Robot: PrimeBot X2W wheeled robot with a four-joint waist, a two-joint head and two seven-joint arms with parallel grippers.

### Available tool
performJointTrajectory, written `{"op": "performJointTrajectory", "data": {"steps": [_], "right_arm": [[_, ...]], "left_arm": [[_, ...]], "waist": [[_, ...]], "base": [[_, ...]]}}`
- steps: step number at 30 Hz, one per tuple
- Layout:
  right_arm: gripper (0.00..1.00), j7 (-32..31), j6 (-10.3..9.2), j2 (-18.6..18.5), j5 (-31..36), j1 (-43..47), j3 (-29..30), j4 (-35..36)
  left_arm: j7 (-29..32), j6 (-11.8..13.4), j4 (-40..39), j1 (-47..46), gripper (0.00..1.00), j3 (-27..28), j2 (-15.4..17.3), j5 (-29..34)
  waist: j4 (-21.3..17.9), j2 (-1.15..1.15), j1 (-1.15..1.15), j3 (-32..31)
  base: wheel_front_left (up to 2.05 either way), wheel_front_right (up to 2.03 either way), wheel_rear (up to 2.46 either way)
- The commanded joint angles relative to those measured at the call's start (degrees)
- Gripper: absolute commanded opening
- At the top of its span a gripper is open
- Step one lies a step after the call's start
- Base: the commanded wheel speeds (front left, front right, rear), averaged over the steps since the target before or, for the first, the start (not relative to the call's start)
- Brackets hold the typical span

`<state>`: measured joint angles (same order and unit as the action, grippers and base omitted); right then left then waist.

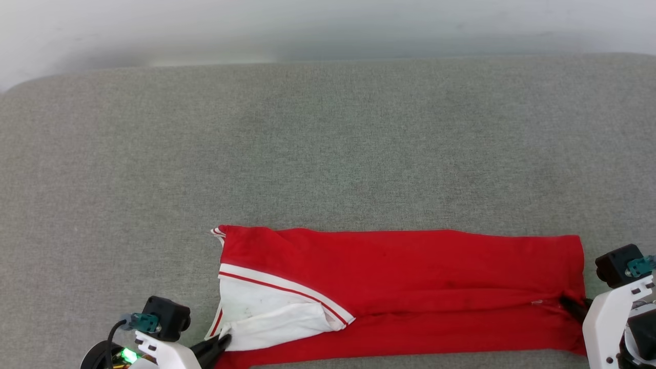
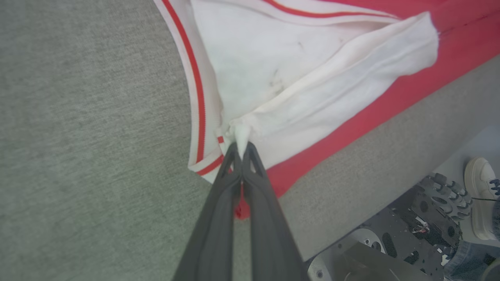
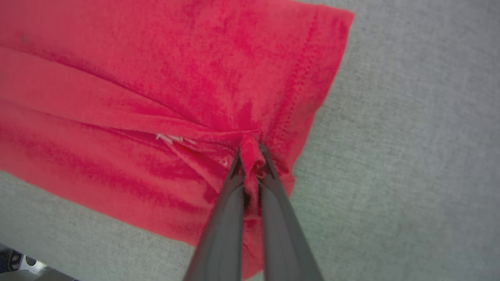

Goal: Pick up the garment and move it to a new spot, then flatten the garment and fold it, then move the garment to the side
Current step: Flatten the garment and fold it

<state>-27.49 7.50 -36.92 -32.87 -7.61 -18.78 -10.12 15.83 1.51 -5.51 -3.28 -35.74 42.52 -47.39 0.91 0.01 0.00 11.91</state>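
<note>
Surface [image 1: 328,143]: a wide grey fabric-covered top with rounded far corners, seen from the head camera.
Garment [image 1: 410,277]: a red shirt lying as a long folded band along the near edge of the surface, stretched between the two grippers, with creases running along its length.
Sleeve [image 1: 266,312]: white with faint dark smudges, folded over the red cloth at the band's left end and bordered by red-and-white striped trim [image 2: 197,97].
Base [image 2: 410,226]: dark metal robot parts with toothed wheels, below the surface's edge in the left wrist view.
Left gripper [image 2: 241,150]: fingers clenched together on a bunched tip of the white sleeve, just beside the trim.
Right gripper [image 3: 252,156]: fingers clamped on a pinch of red cloth near the stitched hem at the garment's right end.
Shoe [image 2: 480,195]: a person's pale shoe on the floor beside the base.
</note>
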Motion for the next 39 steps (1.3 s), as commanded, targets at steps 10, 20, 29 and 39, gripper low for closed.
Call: {"op": "performJointTrajectory", "data": {"steps": [10, 20, 29, 39], "right_arm": [[1.0, 0.0, -0.02, 1.17, -3.43, -1.04, 3.02, 2.71], [1.0, -4.43, -0.02, 8.47, -2.24, 2.25, 15.54, 8.35], [1.0, -9.19, -0.02, 20.12, 5.01, 6.53, 27.86, 9.26], [1.0, -10.32, -0.02, 25.1, 7.01, 6.95, 33.63, 5.8]], "left_arm": [[-10.31, 1.13, -0.02, -1.56, 1.0, 3.72, -2.53, 2.12], [-27.87, 6.88, 0.03, 0.53, 1.0, 10.47, -7.35, 5.95], [-31.07, 8.42, -2.67, 3.53, 1.0, 20.22, -13.73, 14.75], [-31.12, 1.74, -3.24, 6.99, 1.0, 29.25, -21.96, 25.15]], "waist": [[-0.44, -0.01, 0.0, -4.49], [-0.65, -0.01, 0.0, -6.45], [0.28, -0.01, 0.0, -4.69], [1.63, -0.01, 0.0, -2.2]], "base": [[0.0, 0.0, 0.0], [0.0, 0.0, 0.0], [0.0, 0.0, 0.0], [0.0, 0.0, 0.0]]}}
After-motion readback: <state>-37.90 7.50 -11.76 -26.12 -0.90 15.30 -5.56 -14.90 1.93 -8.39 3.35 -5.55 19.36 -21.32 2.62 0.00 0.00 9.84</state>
